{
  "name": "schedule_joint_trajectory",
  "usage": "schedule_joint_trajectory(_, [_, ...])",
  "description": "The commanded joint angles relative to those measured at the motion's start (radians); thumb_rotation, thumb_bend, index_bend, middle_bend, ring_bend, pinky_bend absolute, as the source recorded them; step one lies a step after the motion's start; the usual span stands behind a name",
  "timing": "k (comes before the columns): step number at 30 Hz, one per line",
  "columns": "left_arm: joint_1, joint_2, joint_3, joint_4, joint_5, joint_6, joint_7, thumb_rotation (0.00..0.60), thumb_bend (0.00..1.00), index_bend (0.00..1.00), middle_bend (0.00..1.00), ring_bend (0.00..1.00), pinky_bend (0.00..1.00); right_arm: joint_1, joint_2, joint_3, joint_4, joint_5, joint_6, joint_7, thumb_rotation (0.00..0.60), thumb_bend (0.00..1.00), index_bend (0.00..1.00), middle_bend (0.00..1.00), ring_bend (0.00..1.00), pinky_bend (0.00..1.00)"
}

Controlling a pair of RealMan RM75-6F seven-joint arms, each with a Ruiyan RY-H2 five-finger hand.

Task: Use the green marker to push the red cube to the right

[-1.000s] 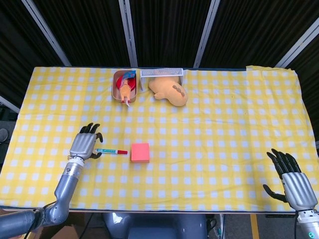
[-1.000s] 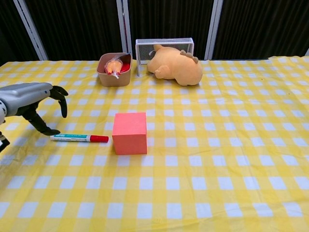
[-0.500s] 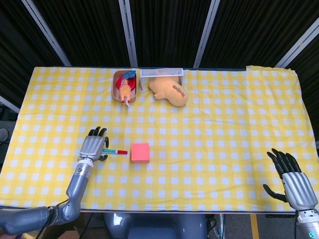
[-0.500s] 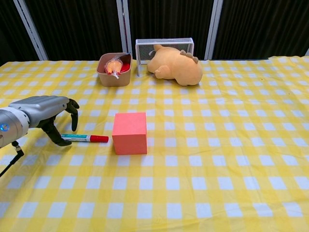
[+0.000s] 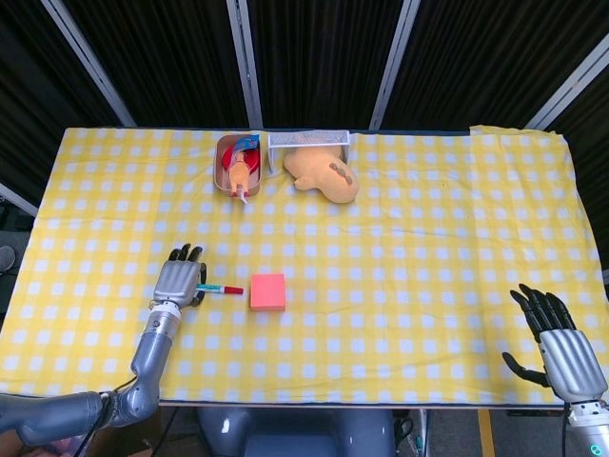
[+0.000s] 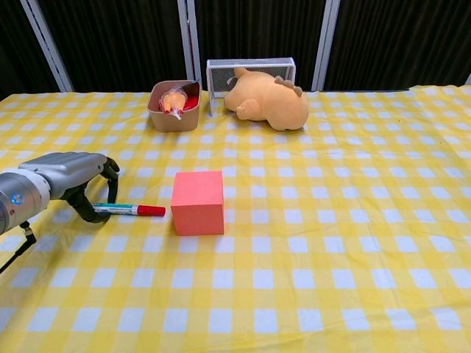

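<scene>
The red cube (image 5: 268,291) (image 6: 198,202) stands on the yellow checked cloth, left of the middle. Just left of it lies the green marker (image 5: 221,288) (image 6: 129,210), its red cap pointing at the cube with a small gap between them. My left hand (image 5: 178,280) (image 6: 70,173) arches over the marker's left end, fingers curled above it and the thumb below. Whether they press on the marker does not show. The marker still lies flat on the cloth. My right hand (image 5: 557,347) hovers far off at the front right corner, fingers spread, holding nothing.
At the back stand a brown bowl (image 5: 220,169) (image 6: 156,112) with a rubber chicken toy, a white wire basket (image 5: 306,141) (image 6: 250,66) and a tan plush toy (image 5: 325,174) (image 6: 268,103). Right of the cube the cloth stretches bare to my right hand.
My left hand moved right and down over the marker's left end and curled its fingers around it. Marker, cube and right hand stayed put.
</scene>
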Motion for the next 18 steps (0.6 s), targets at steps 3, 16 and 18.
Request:
schedule_joint_trajectory(3, [-0.002, 0.002, 0.001, -0.006, 0.004, 0.008, -0.01, 0.6, 0.44, 0.56, 0.11, 0.0, 0.11, 0.0, 0.001, 0.0, 0.0, 0.0, 0.0, 0.001, 0.6, 0.32, 0.0, 0.0, 0.0, 0.0])
schedule_joint_trajectory(16, [-0.001, 0.045, -0.013, -0.122, -0.024, 0.064, 0.004, 0.6, 0.45, 0.58, 0.12, 0.0, 0.11, 0.0, 0.001, 0.0, 0.0, 0.0, 0.001, 0.0, 0.6, 0.32, 0.0, 0.0, 0.0, 0.0])
schedule_joint_trajectory(18, [-0.002, 0.05, -0.011, -0.138, -0.034, 0.072, 0.014, 0.6, 0.45, 0.58, 0.12, 0.0, 0.11, 0.0, 0.001, 0.0, 0.0, -0.001, 0.002, 0.001, 0.6, 0.32, 0.0, 0.0, 0.0, 0.0])
